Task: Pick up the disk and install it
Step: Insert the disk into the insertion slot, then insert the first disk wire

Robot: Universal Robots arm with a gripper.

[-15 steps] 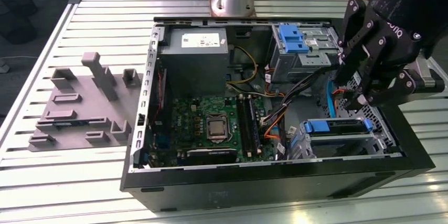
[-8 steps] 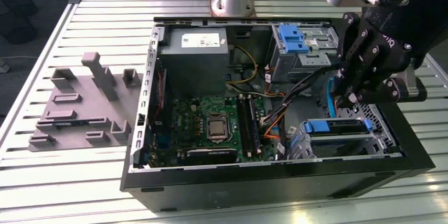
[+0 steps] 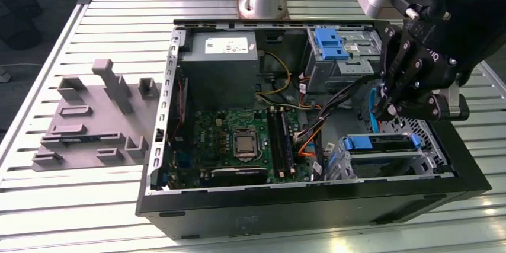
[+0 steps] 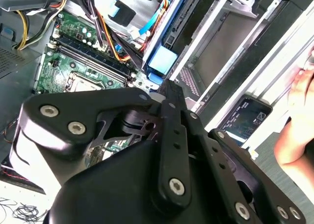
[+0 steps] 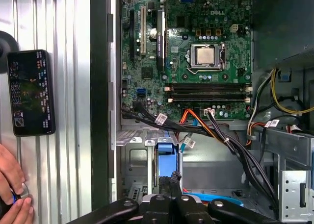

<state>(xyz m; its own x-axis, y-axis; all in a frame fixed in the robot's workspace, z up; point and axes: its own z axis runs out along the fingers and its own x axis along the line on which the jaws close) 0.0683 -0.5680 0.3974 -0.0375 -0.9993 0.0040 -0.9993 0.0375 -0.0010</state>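
Though near the disk [image 3: 380, 143], gripper [image 3: 389, 111] shut; phone [image 5: 32, 92], hand [image 5: 12, 185] in both wrist views

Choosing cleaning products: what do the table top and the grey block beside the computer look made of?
The table top looks like bare aluminium: pale ribbed slats, soft sheen. The grey block looks like matte plastic, uniformly dull, possibly printed; not certain.
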